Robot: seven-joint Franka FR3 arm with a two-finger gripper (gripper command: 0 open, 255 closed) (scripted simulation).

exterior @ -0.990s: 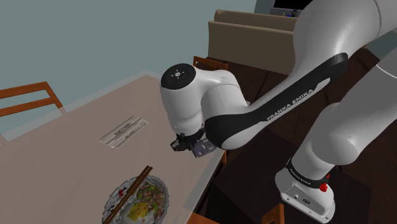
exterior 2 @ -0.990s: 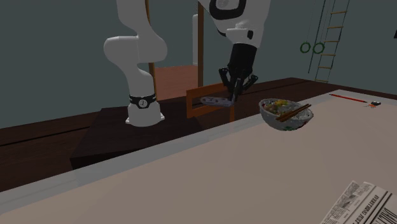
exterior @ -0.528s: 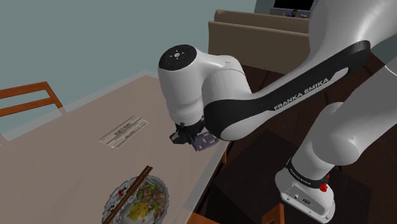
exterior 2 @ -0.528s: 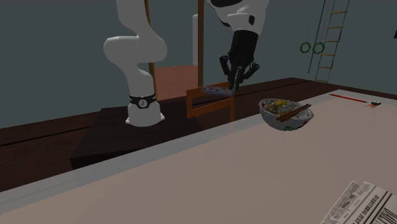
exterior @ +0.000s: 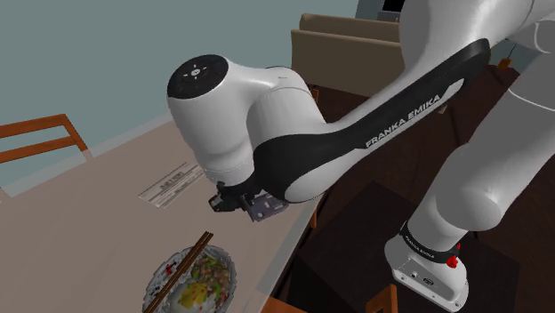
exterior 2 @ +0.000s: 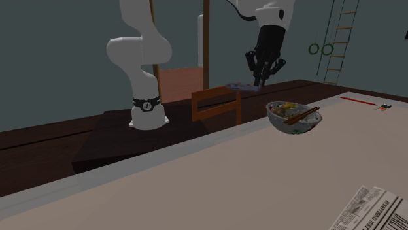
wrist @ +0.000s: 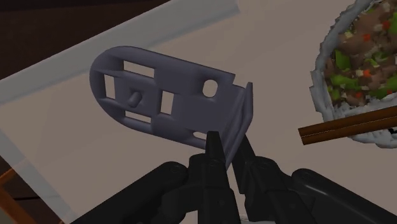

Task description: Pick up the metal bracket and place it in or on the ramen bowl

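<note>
A pale beige table (exterior: 80, 240) stands before a plain grey-blue wall (exterior: 133, 53). A newspaper (exterior: 173, 185) lies on it, and a wooden chair (exterior: 40, 138) stands just beside its far edge. The floor (exterior: 526, 267) is dark brown. Behind is a beige sofa (exterior: 356, 49), and a rope ladder (exterior 2: 337, 46) hangs near the wall

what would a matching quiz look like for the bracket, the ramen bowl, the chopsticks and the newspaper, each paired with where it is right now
Things
1. bracket
2. ramen bowl
3. chopsticks
4. newspaper

Places
A. lying flat on the table, at the second exterior view's lower right
B. clasped by the gripper, held in the air
C. resting across the bowl's rim
D. standing on the table, full of food

Pairs: 1-B, 2-D, 3-C, 4-A
</note>
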